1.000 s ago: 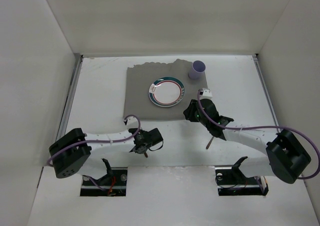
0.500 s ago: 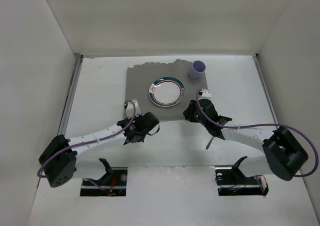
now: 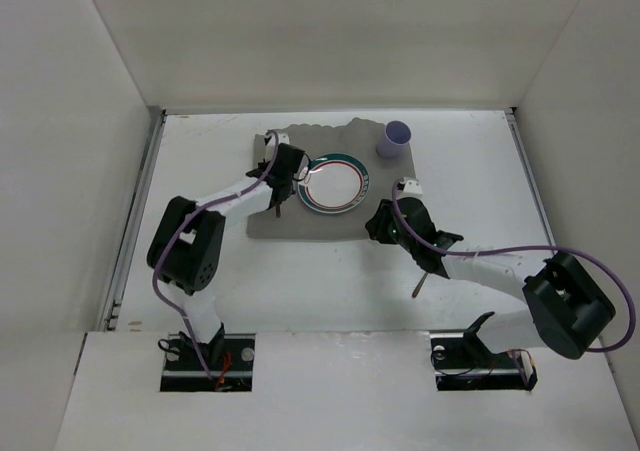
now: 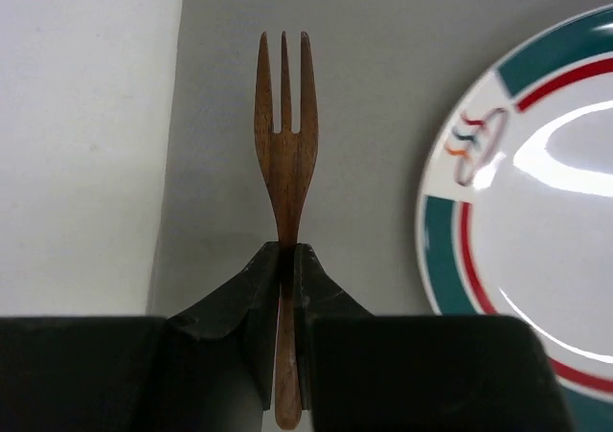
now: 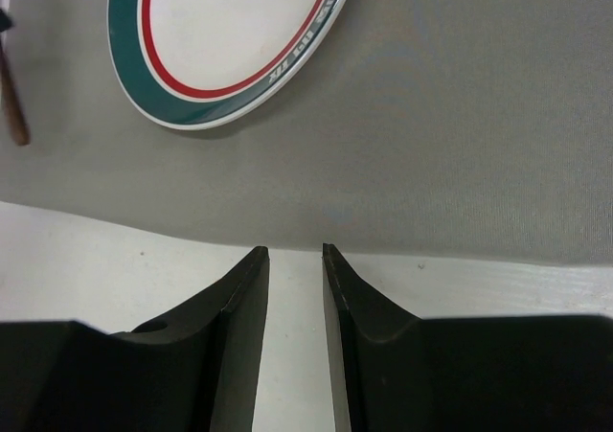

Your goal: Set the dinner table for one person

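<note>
The dinner table [image 3: 200, 161] is the large white surface. On it lies a grey cloth [image 3: 300, 216] with a white plate with green and red rings [image 3: 333, 182] and a lilac cup [image 3: 397, 137] at its far right corner. My left gripper [image 3: 280, 183] is shut on the handle of a wooden fork [image 4: 283, 135], held just above the cloth [image 4: 364, 87] left of the plate [image 4: 536, 212], tines pointing away. My right gripper [image 3: 380, 221] is open and empty at the cloth's near edge [image 5: 460, 145], over the white table [image 5: 96, 260].
Another wooden utensil [image 3: 419, 284] lies on the table under my right forearm. White walls close in the back and both sides. The right wrist view shows the plate [image 5: 220, 39] ahead and the fork's handle end [image 5: 11, 97] at far left.
My left arm has swung from the near table area forward onto the cloth, carrying the fork to the plate's left side. My right gripper has barely moved.
</note>
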Controlling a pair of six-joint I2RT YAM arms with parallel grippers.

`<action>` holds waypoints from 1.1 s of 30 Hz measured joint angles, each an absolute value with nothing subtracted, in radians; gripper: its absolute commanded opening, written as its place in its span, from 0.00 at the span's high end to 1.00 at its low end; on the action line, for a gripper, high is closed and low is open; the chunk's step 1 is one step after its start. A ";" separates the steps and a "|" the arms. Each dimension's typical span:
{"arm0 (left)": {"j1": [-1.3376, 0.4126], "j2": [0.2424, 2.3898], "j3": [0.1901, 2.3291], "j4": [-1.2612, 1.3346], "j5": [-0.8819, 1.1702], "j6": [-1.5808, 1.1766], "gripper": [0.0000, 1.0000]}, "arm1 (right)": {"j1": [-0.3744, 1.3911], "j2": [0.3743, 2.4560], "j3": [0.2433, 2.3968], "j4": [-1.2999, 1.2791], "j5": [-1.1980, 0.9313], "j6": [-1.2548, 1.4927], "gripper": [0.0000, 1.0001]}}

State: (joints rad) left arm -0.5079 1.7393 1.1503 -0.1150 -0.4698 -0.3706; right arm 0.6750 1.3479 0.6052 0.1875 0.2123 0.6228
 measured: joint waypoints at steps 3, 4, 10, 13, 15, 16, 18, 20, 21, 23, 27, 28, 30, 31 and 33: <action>-0.483 1.844 1.188 -0.113 -0.445 -0.313 0.94 | 0.675 1.348 0.605 0.188 0.212 0.625 0.65; -0.482 1.867 1.195 -0.116 -0.441 -0.298 0.94 | 0.675 1.348 0.605 0.188 0.212 0.625 0.65; -0.484 1.908 1.229 -0.124 -0.424 -0.244 0.93 | 0.675 1.367 0.605 0.189 0.210 0.625 0.64; -0.480 1.908 1.242 -0.123 -0.422 -0.240 0.91 | 0.675 1.368 0.605 0.191 0.209 0.625 0.62; -0.480 1.910 1.242 -0.124 -0.424 -0.240 0.90 | 0.675 1.368 0.605 0.191 0.209 0.625 0.61; -0.480 1.913 1.242 -0.125 -0.427 -0.241 0.88 | 0.675 1.368 0.605 0.191 0.209 0.625 0.61; -0.480 1.918 1.242 -0.129 -0.434 -0.240 0.82 | 0.675 1.368 0.605 0.191 0.209 0.625 0.60; -0.481 1.921 1.242 -0.133 -0.443 -0.238 0.73 | 0.675 1.369 0.605 0.191 0.209 0.625 0.57; -0.482 1.921 1.242 -0.133 -0.447 -0.237 0.70 | 0.675 1.369 0.605 0.191 0.210 0.625 0.56; -0.485 1.920 1.241 -0.132 -0.454 -0.237 0.64 | 0.675 1.369 0.605 0.191 0.211 0.625 0.55; -0.496 1.882 1.195 -0.123 -0.472 -0.241 0.61 | 0.675 1.368 0.605 0.191 0.221 0.624 0.57; -0.502 1.853 1.171 -0.119 -0.475 -0.247 0.61 | 0.675 1.367 0.605 0.191 0.227 0.624 0.58; -0.521 1.761 1.102 -0.102 -0.481 -0.269 0.62 | 0.677 1.364 0.605 0.190 0.241 0.620 0.67; -0.534 1.707 1.064 -0.087 -0.484 -0.281 0.62 | 0.678 1.361 0.605 0.189 0.250 0.618 0.72; -0.576 1.574 0.978 -0.044 -0.488 -0.308 0.66 | 0.683 1.346 0.605 0.186 0.269 0.615 0.83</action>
